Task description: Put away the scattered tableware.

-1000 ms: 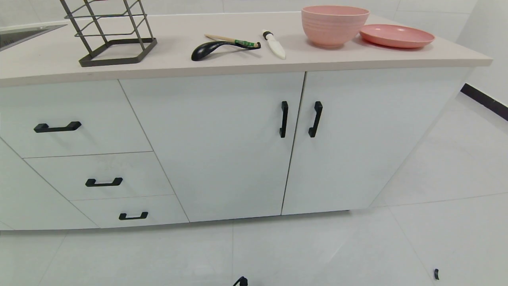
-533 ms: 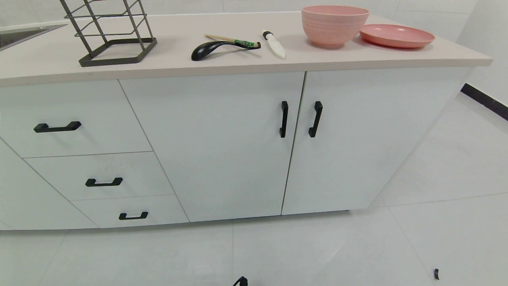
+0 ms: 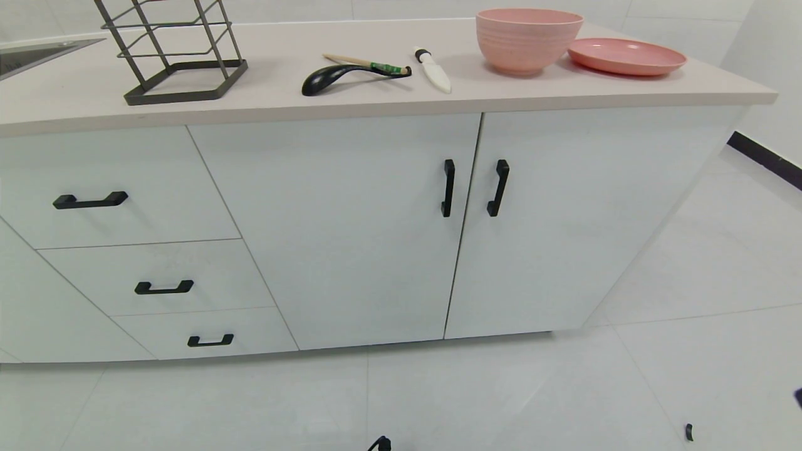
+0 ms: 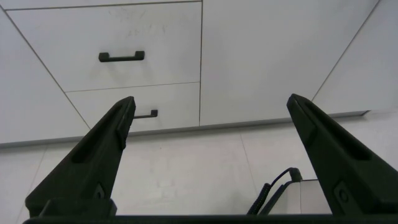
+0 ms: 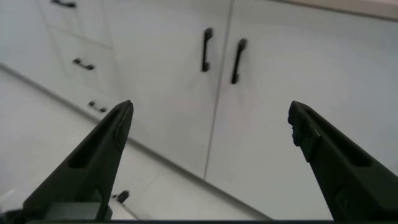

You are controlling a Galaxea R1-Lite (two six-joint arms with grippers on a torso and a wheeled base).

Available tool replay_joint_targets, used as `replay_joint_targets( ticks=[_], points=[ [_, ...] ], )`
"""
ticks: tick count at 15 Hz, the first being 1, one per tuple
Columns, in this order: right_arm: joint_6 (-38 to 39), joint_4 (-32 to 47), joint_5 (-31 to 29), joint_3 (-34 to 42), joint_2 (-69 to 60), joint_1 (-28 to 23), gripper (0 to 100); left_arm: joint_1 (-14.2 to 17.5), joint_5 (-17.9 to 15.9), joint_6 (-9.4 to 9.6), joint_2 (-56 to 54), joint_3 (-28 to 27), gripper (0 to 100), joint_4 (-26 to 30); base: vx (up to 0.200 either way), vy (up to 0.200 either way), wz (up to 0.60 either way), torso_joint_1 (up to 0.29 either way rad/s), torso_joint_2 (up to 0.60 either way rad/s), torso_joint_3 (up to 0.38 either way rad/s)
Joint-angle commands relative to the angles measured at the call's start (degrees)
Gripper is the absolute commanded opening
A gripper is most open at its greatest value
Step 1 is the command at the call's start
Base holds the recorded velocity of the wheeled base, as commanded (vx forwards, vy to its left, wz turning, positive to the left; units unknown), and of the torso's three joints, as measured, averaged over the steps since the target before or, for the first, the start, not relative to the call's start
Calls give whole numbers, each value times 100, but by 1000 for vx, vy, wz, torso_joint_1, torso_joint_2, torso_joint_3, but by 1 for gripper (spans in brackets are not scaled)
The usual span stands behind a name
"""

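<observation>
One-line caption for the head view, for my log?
Pink bowl, pink plate, black spoon, chopsticks and white knife on the counter, wire rack alongside.

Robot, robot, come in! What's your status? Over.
Left gripper open, right gripper open, both empty. Spoon, chopsticks, knife, bowl, plate lying on the countertop. Doors and drawers shut.

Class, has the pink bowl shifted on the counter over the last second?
No. The pink bowl keeps its place beside the pink plate.

Pink bowl (image 3: 528, 41) and plate (image 3: 626, 56), black spoon (image 3: 326, 78), white cabinet (image 3: 351, 250), black handles (image 3: 448, 188)
</observation>
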Motion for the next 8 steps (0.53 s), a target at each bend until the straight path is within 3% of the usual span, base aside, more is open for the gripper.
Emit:
replay_joint_targets(
  ticks=[1,5,8],
  points=[
    [-66,-174,336,-449,1434,391,100,0,-2,0,7,0,100,0,0,0,0,0,0,0],
    [-127,-165,-16,-1196,2085,523,100,0,-2,0,7,0,100,0,0,0,0,0,0,0],
    [-154,-148,-78,-1169,2287,532,100,0,-2,70,7,0,100,0,0,0,0,0,0,0]
  ],
)
